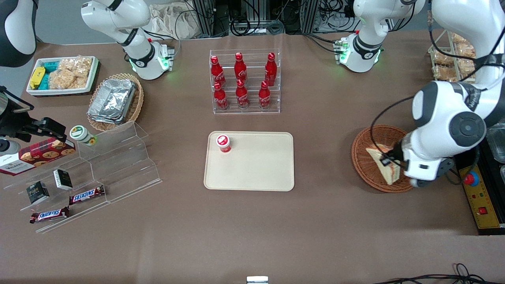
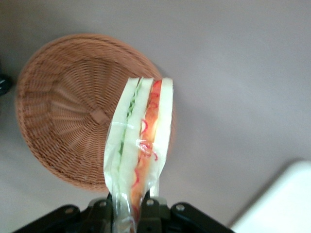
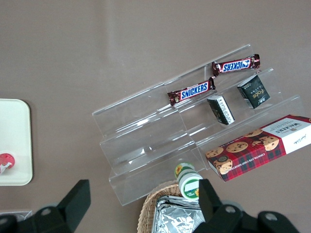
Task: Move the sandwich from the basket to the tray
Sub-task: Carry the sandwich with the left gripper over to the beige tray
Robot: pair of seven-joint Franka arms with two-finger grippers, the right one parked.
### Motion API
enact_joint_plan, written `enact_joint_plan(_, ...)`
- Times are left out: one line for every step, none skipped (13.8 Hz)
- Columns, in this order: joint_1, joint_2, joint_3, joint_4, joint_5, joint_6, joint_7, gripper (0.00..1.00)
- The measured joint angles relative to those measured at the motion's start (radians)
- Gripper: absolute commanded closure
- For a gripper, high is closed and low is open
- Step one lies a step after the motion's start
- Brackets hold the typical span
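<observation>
The sandwich (image 1: 386, 165), a wedge in clear wrap with an orange-red filling stripe, is clamped between the fingers of my left gripper (image 1: 391, 159). It hangs over the round reddish-brown wicker basket (image 1: 365, 157), over the basket's rim nearer the front camera. In the left wrist view the gripper (image 2: 129, 204) is shut on the sandwich's (image 2: 141, 141) wrapped end, with the empty basket (image 2: 63, 111) below it. The cream tray (image 1: 256, 169) lies at the table's middle, toward the parked arm from the basket. Its corner shows in the left wrist view (image 2: 282, 204).
A small red-capped bottle (image 1: 223, 142) stands on the tray's corner. A clear rack of red cola bottles (image 1: 244, 81) stands farther from the front camera than the tray. A yellow control box with a red button (image 1: 475, 185) lies beside the basket at the working arm's end.
</observation>
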Motion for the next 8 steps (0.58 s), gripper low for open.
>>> enact_joint_plan(-0.019,0.004,-0.036,0.038,-0.001,-0.026,0.030,1.00)
enact_joint_plan(-0.043,0.010,-0.064,0.064,-0.002,-0.038,0.036,1.00)
enact_joint_plan(-0.071,0.018,-0.083,0.076,-0.008,-0.040,0.035,1.00)
enact_joint_plan(-0.102,0.032,-0.093,0.080,-0.025,-0.038,0.031,1.00)
enact_joint_plan(-0.137,0.053,-0.098,0.080,-0.042,-0.024,0.022,1.00)
enact_joint_plan(-0.176,0.083,-0.100,0.080,-0.052,0.007,0.002,1.00)
enact_joint_plan(-0.216,0.121,-0.101,0.080,-0.053,0.054,-0.037,1.00)
enact_joint_plan(-0.255,0.163,-0.101,0.082,-0.053,0.111,-0.082,1.00)
